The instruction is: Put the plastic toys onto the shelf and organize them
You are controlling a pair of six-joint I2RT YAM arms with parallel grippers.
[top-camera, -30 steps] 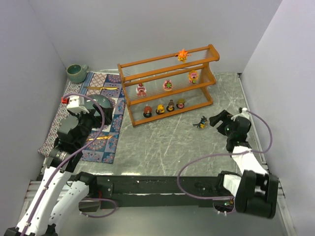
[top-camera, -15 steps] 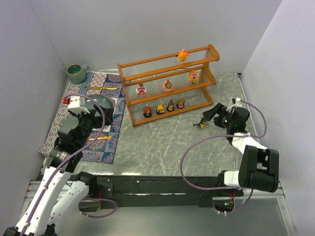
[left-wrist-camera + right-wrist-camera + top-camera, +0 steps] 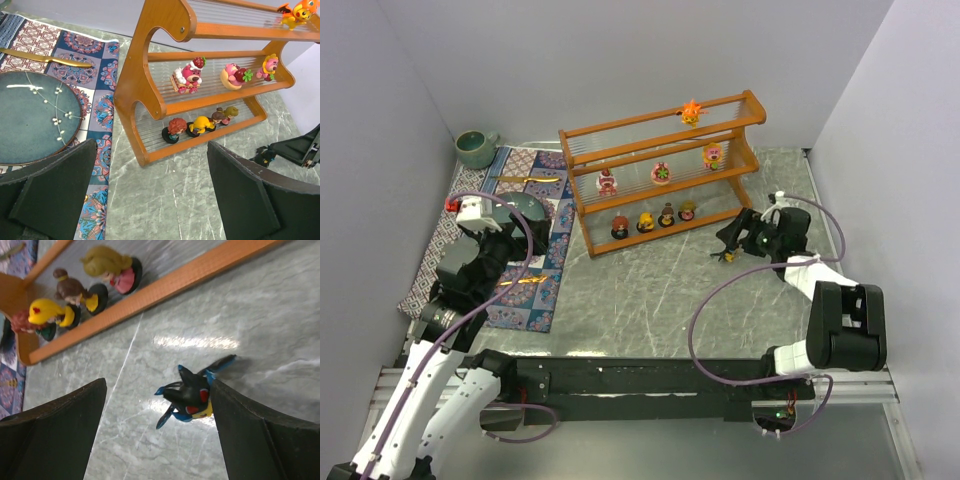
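Observation:
The orange-brown shelf stands at the back of the table. An orange toy is on its top tier, three pink toys on the middle tier, and several small figurines on dark bases on the bottom tier. A black, blue and yellow toy lies on the table in front of the shelf's right end. My right gripper is open around it, with the toy against the right finger. My left gripper hangs open and holds nothing, left of the shelf.
A patterned cloth mat lies left of the shelf with a blue plate, a gold knife and another gold utensil. A green cup sits in the back left corner. White walls enclose the table.
My right arm has swung left toward the shelf, bringing its open jaws around the black toy. The left arm and the shelf toys have not moved.

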